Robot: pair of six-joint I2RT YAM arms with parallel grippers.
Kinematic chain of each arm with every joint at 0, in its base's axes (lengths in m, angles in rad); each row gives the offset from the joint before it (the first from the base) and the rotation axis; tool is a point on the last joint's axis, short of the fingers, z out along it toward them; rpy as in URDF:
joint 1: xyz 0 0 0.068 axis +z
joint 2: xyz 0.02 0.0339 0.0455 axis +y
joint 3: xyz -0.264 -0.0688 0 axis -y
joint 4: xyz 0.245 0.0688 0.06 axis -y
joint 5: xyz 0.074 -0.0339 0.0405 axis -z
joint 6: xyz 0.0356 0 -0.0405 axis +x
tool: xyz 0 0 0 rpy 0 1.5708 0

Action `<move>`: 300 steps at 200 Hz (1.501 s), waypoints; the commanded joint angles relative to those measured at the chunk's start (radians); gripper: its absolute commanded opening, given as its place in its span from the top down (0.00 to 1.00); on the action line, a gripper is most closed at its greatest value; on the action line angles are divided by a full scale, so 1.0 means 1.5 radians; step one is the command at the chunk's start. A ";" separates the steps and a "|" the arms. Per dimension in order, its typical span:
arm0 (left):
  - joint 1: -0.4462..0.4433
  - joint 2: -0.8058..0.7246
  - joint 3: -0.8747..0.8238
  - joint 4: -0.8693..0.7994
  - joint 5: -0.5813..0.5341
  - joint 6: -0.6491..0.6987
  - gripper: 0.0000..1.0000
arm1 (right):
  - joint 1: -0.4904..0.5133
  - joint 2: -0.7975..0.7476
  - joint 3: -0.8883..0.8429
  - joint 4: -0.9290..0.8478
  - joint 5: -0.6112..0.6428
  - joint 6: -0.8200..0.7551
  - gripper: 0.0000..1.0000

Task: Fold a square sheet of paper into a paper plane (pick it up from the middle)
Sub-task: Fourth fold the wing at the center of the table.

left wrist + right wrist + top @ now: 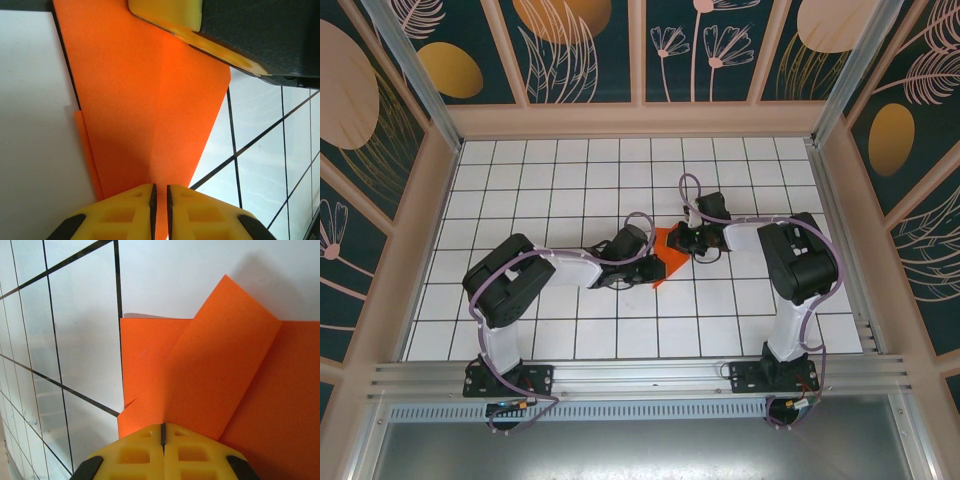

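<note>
Partly folded square sheet of paper (670, 258) near the desk's (570, 180) centre, likely featherlight, limp and crumple-prone, best held at its stiffer crease, where the left hand (160, 200) from 9 o'clock is still part open and the right hand (163, 432) from 3 o'clock pinches it.

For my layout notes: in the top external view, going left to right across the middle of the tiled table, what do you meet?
Left arm's black elbow housing → folded orange-red paper sheet → right arm's black elbow housing.
</note>
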 commanded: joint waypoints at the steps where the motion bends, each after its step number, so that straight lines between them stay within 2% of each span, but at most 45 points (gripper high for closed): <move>1: -0.008 -0.018 -0.019 -0.001 0.019 -0.014 0.82 | 0.003 0.040 -0.017 -0.075 0.069 -0.017 1.00; 75: -0.011 -0.057 -0.055 0.023 0.044 -0.032 0.82 | 0.003 0.037 -0.024 -0.073 0.066 -0.016 1.00; 257: -0.024 -0.026 -0.104 0.024 0.035 -0.074 0.81 | 0.003 0.051 -0.020 -0.078 0.068 -0.018 1.00; 300: -0.024 -0.082 -0.113 -0.007 0.019 -0.059 0.81 | 0.003 0.053 -0.021 -0.079 0.069 -0.018 1.00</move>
